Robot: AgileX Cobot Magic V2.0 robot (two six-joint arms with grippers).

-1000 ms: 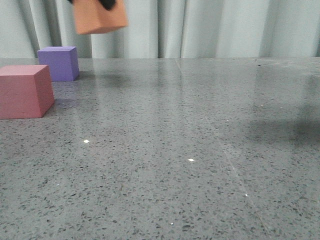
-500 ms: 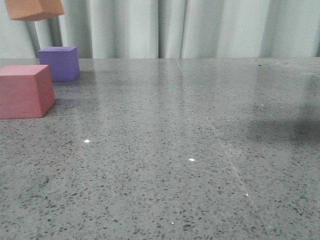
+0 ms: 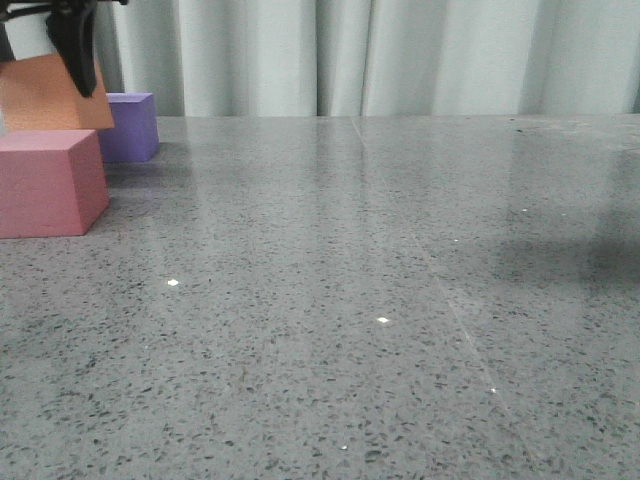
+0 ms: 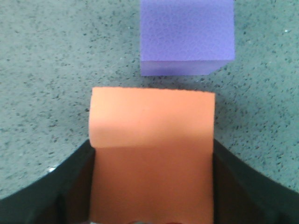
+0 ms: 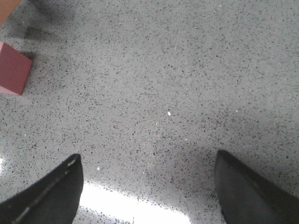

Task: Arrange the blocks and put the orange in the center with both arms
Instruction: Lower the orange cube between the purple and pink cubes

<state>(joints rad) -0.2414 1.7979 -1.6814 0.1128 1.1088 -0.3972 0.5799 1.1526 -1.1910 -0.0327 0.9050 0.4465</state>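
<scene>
My left gripper is shut on the orange cube and holds it low at the far left, behind the pink cube and in front of the purple cube. In the left wrist view the orange cube sits between the dark fingers, with the purple cube just beyond it. My right gripper is open and empty above bare tabletop; it is out of the front view. The pink cube shows at the edge of the right wrist view.
The grey speckled table stretches wide to the right of the cubes. A pale curtain hangs behind the table's far edge. A dark shadow lies on the table at the right.
The orange cube has moved left and then come down from high up to just behind the pink cube, and the left gripper's fingers now show around it. The pink and purple cubes have not moved.
</scene>
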